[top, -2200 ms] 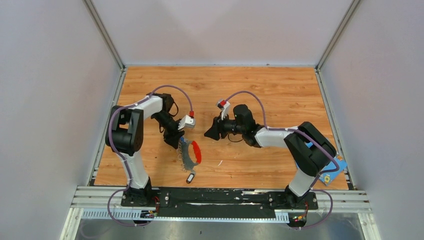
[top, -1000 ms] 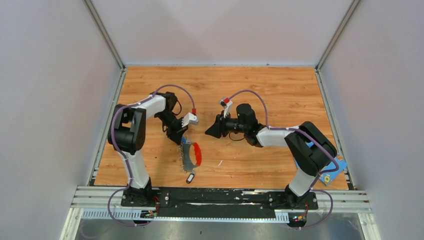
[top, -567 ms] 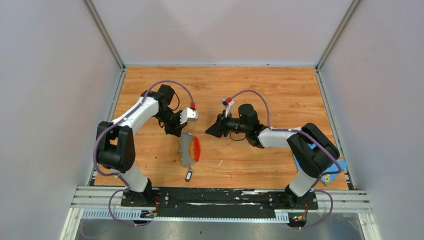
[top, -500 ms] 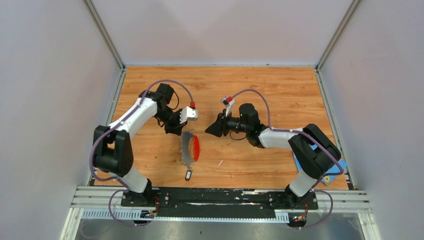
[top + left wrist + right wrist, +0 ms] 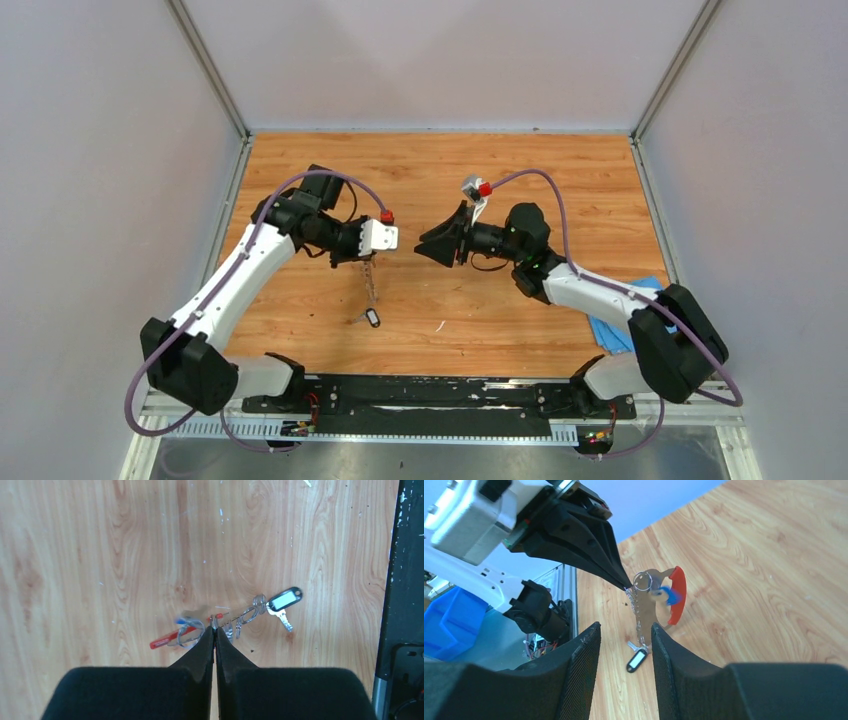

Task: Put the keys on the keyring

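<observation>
Left wrist view: my left gripper (image 5: 215, 631) is pinched tight on the dangling keyring (image 5: 245, 615); my right gripper (image 5: 625, 627) stands half-open, holding nothing.

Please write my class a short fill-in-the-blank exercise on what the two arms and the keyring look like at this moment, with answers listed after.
1. The left gripper is shut on the keyring, while the right gripper has its jaws ____ and empty.
2. The lowest key dangling from the keyring has a ____ head.
3. The keyring's curved loop is ____.
4. The cloth beside the right arm is ____.

Missing words: open; silver; red; blue.
</observation>
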`<state>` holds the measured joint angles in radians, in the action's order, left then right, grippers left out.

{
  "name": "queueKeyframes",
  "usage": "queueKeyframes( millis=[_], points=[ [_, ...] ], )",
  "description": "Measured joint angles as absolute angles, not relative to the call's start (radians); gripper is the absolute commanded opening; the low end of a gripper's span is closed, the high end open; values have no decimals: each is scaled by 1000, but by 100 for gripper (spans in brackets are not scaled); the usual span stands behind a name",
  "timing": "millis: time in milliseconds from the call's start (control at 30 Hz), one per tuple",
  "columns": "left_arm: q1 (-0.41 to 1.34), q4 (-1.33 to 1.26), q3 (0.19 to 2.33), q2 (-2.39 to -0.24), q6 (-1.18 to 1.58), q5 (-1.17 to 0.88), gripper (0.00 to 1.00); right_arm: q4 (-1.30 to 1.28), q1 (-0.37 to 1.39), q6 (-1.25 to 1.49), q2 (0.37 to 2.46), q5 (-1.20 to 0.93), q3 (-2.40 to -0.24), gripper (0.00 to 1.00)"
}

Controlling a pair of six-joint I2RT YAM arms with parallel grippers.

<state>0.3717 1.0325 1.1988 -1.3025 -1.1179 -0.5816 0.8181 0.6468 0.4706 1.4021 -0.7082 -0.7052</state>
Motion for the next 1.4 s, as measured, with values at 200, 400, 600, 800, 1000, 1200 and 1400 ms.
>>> queueKeyframes(
  millis=[200,400,600,800,1000,1200,1400],
  points=[
    [431,1031,1249,-1222,-1142,-552,0,803,647,412,1308,-738,-707,45],
    [459,1018,1279,-1092,-1202,-550,0,727,651,362,1271,-756,-749,45],
    [461,1018,1302,-1008,-1184,-606,0,630,680,286,1237,-791,-854,45],
    [461,1018,1334,-963,-1122,-712,0,589,744,182,1224,-825,-933,44],
    [462,1017,1378,-955,-1065,-816,0,492,802,39,1237,-845,-1014,43],
    [462,1016,1380,-928,-1059,-883,0,392,815,-81,1238,-856,-1052,38],
    [462,1016,1380,-912,-1065,-935,0,333,851,-165,1237,-853,-1072,33]
  ],
)
